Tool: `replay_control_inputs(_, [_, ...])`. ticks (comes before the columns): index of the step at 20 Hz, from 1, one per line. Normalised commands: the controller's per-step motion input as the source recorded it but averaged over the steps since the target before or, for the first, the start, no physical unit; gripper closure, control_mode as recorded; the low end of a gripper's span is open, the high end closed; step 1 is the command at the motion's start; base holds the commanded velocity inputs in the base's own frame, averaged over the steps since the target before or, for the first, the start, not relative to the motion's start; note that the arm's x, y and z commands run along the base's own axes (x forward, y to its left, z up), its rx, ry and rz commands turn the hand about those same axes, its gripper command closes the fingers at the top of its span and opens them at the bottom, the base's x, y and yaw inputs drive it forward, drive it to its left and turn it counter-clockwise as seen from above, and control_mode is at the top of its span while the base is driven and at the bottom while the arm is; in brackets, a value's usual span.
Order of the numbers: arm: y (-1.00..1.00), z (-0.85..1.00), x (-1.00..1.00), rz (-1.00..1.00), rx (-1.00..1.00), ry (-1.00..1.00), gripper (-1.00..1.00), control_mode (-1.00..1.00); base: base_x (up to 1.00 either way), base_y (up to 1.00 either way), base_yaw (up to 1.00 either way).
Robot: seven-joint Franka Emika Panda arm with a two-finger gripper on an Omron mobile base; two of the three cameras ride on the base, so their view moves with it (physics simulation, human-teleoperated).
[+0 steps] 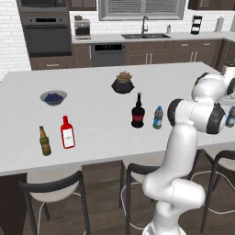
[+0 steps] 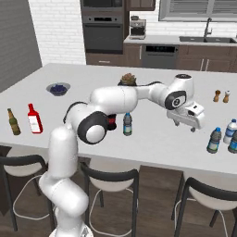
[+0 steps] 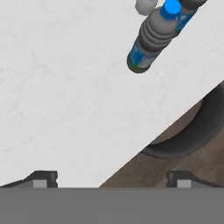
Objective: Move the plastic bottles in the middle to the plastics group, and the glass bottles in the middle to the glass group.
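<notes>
Now my claw hangs spread and empty; I should swing back squarely over the remaining middle water bottle.

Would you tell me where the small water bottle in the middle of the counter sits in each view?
Left base view: the water bottle stands right of centre, beside the black bottle.
Right base view: it stands at centre, just under the arm's forearm.
Hand view: the blue-capped bottle there seems to be a different one, near the counter's edge.
Shared landmark: the potted plant behind it.
</notes>
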Motion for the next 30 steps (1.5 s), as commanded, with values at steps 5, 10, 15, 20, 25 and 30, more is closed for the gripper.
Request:
replay_control_inputs(5, [1.0, -0.06, -0.12, 0.43, -0.01, 0.0, -1.0, -1.0, 0.0, 0.0, 0.0])
replay_control_inputs(10, [0.99, 0.11, 0.18, 0.25, 0.0, 0.01, -1.0, -1.0, 0.0, 0.0, 0.0])
replay_control_inputs(15, [0.94, 0.23, 0.23, 0.23, 0.02, 0.0, -1.0, -1.0, 0.0, 0.0, 0.0])
replay_control_inputs(20, [0.77, 0.25, 0.31, 0.16, 0.04, 0.0, -1.0, -1.0, 0.0, 0.0, 0.0])
replay_control_inputs(25, [0.4, 0.13, 0.21, 0.17, 0.07, -0.01, -1.0, -1.0, 0.0, 0.0, 0.0])
replay_control_inputs(30, [0.31, -0.02, 0.25, 0.13, 0.07, -0.08, -1.0, -1.0, 0.0, 0.0, 0.0])
